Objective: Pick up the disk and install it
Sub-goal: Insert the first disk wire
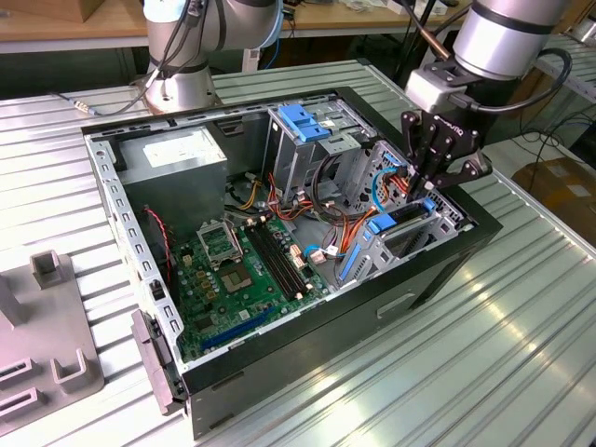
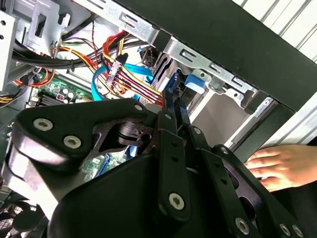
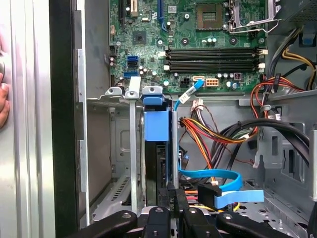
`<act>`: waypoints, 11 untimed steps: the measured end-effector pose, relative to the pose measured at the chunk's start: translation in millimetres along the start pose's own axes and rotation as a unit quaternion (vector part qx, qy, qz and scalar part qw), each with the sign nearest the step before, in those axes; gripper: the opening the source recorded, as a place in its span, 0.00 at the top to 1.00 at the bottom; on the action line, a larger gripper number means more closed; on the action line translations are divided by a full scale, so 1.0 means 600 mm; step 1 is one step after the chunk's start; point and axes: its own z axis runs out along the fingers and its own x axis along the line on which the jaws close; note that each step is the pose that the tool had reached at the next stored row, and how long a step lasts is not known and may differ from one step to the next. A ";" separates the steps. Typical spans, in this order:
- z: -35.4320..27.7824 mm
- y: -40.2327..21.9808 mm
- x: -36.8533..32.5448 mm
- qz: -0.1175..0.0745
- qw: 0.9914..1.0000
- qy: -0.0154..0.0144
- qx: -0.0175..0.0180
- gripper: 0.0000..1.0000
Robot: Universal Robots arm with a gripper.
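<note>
Gripper (image 1: 430,186) hangs from the arm (image 1: 498,37), pointing down into the open computer case (image 1: 484,228) at its corner nearest the exterior view's right. Fingers drawn narrow, pinching the upper edge of the disk (image 3: 157,148), which stands on edge in a metal bay (image 3: 130,148) by the case's side wall. In the first wrist view the disk's blue carrier frame faces the motherboard (image 3: 198,44); its dark body runs down to the black fingertips (image 3: 171,198). In the exterior view the lower part of the disk is hidden behind bay metal. The second wrist view has the black gripper linkage up close, and a person's hand (image 2: 282,166) resting just outside the case wall.
</note>
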 end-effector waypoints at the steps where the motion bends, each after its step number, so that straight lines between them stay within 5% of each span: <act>1: 0.000 0.001 0.001 0.000 1.000 0.000 0.000 0.84; 11: 0.007 0.001 0.003 0.000 1.000 0.000 0.000 0.84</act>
